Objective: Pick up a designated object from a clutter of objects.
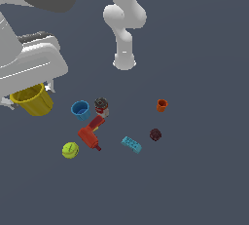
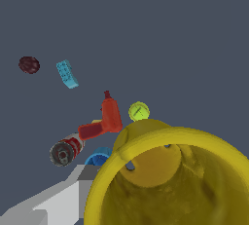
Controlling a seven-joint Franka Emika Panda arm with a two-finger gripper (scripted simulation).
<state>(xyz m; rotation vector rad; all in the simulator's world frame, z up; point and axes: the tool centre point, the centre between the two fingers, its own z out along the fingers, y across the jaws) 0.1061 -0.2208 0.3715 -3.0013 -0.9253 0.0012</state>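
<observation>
Right at the fingers [image 1: 30, 94], the yellow cup [image 1: 32, 100] hangs under the hand, clear of the worktop [image 1: 194, 180] by the look of it, well off to the exterior view's left of the clutter. Wrist view shows its open rim huge and close [image 2: 165, 180], with one grey finger [image 2: 73, 190] lying along the outside wall. Fingers look pinched across the cup's width, both on the outside as far as I can judge; the other one is not clearly visible.

Risks from here:
- Grip is on the tapered sides near the rim, so the cup could pivot or slide out if the arm swings fast. That's a guess from the pinch, no slip visible now.
- Cup sits tilted in the hand; a jolt could rotate it further.

Nearest below the fingers, the blue cup [image 1: 80, 109] and dark can [image 1: 101, 106] sit close together, with the red toy drill [image 1: 89, 138] just beyond, lying on its side. If the yellow cup drops it probably lands near these and knocks them about.

Farther out: green ball [image 1: 70, 150], teal brick [image 1: 131, 144], maroon ball [image 1: 155, 134], orange cup [image 1: 162, 104]. All well apart from the fingers, low risk. Balls would roll if anything hit them.
</observation>
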